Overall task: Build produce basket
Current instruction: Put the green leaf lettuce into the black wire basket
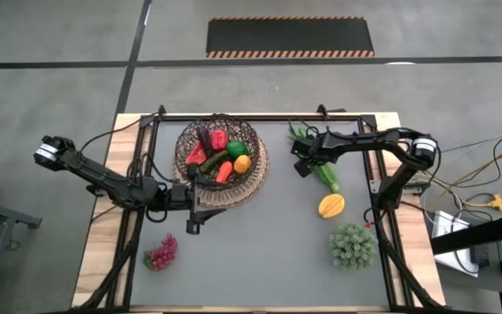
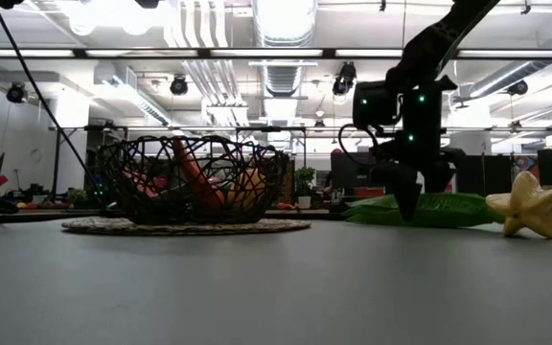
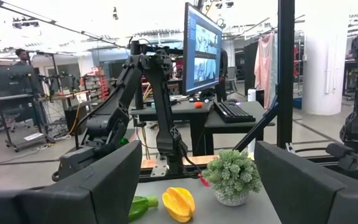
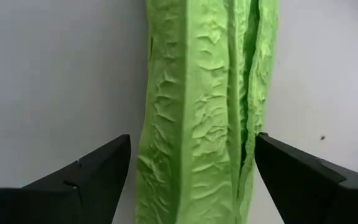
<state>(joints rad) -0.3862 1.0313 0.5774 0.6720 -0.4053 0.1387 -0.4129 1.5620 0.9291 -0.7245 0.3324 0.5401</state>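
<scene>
The basket point(image 1: 220, 161) stands at the far left part of the table point(image 1: 268, 253) and holds red, green and orange produce point(image 1: 220, 157). The left gripper point(image 1: 193, 228) is just beside its near rim. The right gripper point(image 1: 303, 166) is over the long green stalks point(image 1: 321, 166). The yellow fruit point(image 1: 331, 206), a small green plant point(image 1: 353, 245) and the red grapes point(image 1: 161, 253) lie apart.

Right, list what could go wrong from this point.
The right gripper hangs open with a finger on either side of the long green stalks; closing off-centre may let the crinkled stalk slip or twist. The yellow fruit lies near the stalks and could get knocked. The basket already holds several pieces, so the long stalk may overhang.
</scene>
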